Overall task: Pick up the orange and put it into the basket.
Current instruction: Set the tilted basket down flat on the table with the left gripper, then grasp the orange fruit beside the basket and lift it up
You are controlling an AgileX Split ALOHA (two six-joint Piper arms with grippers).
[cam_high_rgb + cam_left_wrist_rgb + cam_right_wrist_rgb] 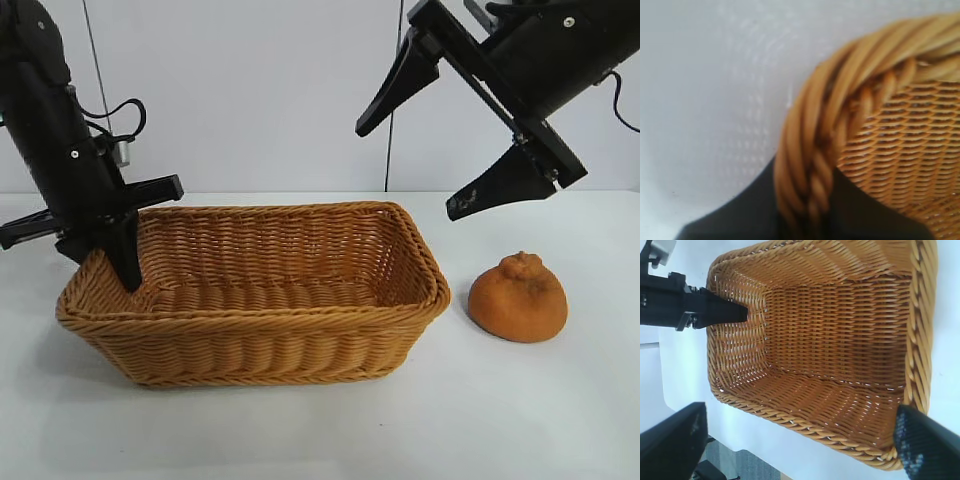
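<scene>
Orange [518, 297] sits on the tabletop [560, 400] just beside the basket [300, 345], our right gripper [448, 150] spread wide above it, while our left gripper [128, 262] pinches the basket's far-end rim, presumably steadying it.

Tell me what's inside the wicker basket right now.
Nothing lies inside the tan rectangular woven wicker basket: the right wrist view shows its floor bare. The squat matte orange fruit sits outside on the white table. The left end effector straddles the rim, hiding that corner.

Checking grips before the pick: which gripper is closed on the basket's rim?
The left gripper, clamped on the basket rim's corner. The right gripper hangs wide open above the orange.
</scene>
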